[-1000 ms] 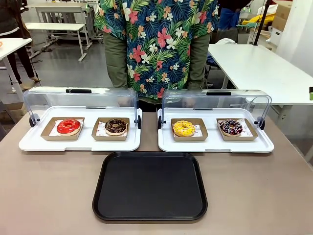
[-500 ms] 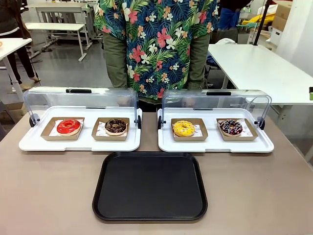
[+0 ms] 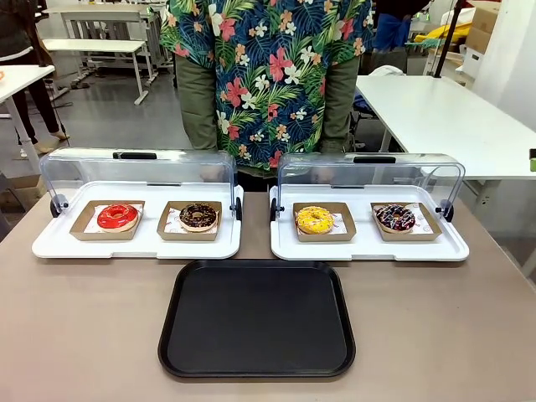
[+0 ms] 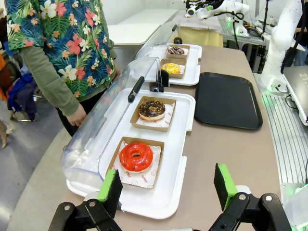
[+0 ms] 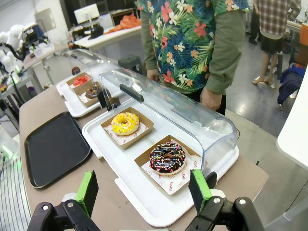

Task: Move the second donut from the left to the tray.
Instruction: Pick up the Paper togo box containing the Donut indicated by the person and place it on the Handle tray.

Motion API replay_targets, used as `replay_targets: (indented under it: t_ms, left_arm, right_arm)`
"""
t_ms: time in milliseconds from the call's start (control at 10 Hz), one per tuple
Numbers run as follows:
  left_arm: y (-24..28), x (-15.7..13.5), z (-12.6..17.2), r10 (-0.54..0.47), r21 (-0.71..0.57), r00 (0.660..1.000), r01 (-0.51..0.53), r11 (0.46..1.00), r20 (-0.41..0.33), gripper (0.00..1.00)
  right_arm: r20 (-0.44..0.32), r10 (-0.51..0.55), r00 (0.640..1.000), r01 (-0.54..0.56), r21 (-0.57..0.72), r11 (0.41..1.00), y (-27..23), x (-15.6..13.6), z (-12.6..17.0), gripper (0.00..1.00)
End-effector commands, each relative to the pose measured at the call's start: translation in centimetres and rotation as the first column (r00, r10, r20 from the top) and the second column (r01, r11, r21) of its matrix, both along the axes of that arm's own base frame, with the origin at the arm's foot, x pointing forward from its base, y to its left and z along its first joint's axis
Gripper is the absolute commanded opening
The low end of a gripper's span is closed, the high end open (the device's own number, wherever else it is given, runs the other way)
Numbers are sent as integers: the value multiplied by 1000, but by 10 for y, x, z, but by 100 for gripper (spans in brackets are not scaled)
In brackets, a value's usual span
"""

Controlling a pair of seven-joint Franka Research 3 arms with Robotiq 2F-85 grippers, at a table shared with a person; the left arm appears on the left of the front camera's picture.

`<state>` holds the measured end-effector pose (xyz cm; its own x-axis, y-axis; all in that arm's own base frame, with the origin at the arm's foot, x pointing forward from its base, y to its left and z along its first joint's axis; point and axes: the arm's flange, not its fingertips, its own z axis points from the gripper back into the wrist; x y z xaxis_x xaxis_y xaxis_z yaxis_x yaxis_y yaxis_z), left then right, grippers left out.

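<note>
The second donut from the left [image 3: 198,216] is a dark chocolate ring in a brown cardboard holder on the left white display tray [image 3: 59,245]; it also shows in the left wrist view [image 4: 152,109] and far off in the right wrist view [image 5: 93,91]. The black tray [image 3: 256,318] lies empty at the table's front middle, seen too in both wrist views [image 4: 228,99] [image 5: 54,147]. My left gripper [image 4: 168,186] hangs open clear of that display tray, away from the red donut [image 4: 136,156]. My right gripper [image 5: 144,188] is open clear of the other display tray.
A red-glazed donut [image 3: 117,216] sits left of the chocolate one. The right display tray [image 3: 452,248] holds a yellow donut [image 3: 314,219] and a dark donut with colourful topping [image 3: 395,218]. Both clear lids [image 3: 138,167] stand open. A person in a floral shirt [image 3: 268,75] stands behind.
</note>
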<state>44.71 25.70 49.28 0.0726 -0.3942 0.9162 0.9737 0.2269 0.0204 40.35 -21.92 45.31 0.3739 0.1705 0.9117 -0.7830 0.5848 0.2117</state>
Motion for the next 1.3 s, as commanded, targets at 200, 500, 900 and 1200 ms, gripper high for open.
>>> replay_targets:
  t_ms: [200, 500, 900, 1200]
  left_arm:
    - [-4, -5, 1, 14, 9, 1000, -14, 1000, -12, 100]
    - [-4, -5, 1, 14, 9, 1000, -14, 1000, -12, 100]
    - [-4, -5, 1, 14, 9, 1000, -14, 1000, -12, 100]
    - [-4, -5, 1, 14, 9, 1000, -14, 1000, -12, 100]
  right_arm:
    - [1, -1, 1000, 1, 7, 1000, 1, 0, 3, 100]
    - [1, -1, 1000, 1, 7, 1000, 1, 0, 3, 100]
    - [1, -1, 1000, 1, 7, 1000, 1, 0, 3, 100]
    - [1, -1, 1000, 1, 7, 1000, 1, 0, 3, 100]
